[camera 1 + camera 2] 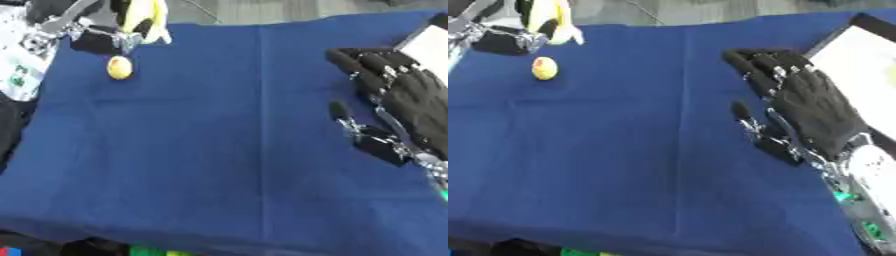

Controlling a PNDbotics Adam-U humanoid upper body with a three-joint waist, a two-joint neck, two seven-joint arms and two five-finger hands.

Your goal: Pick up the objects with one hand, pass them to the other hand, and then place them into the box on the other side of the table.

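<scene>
At the far left corner my left hand [94, 39] is raised, its fingers curled round a long yellow thing [144, 19] that looks like a banana. Just below that hand, a small round yellow fruit [119, 67] lies on the blue cloth [227, 150]. My right hand [811, 107] hovers over the right side of the cloth, palm down, with straight spread fingers pointing to the far left and nothing in it. Beside it at the right edge stands a white box [859, 60] with a dark rim.
My left forearm, white with green markings [17, 67], shows at the cloth's left edge. Grey floor shows beyond the far edge. Small coloured items [144, 251] and a dark shape lie below the front edge of the cloth.
</scene>
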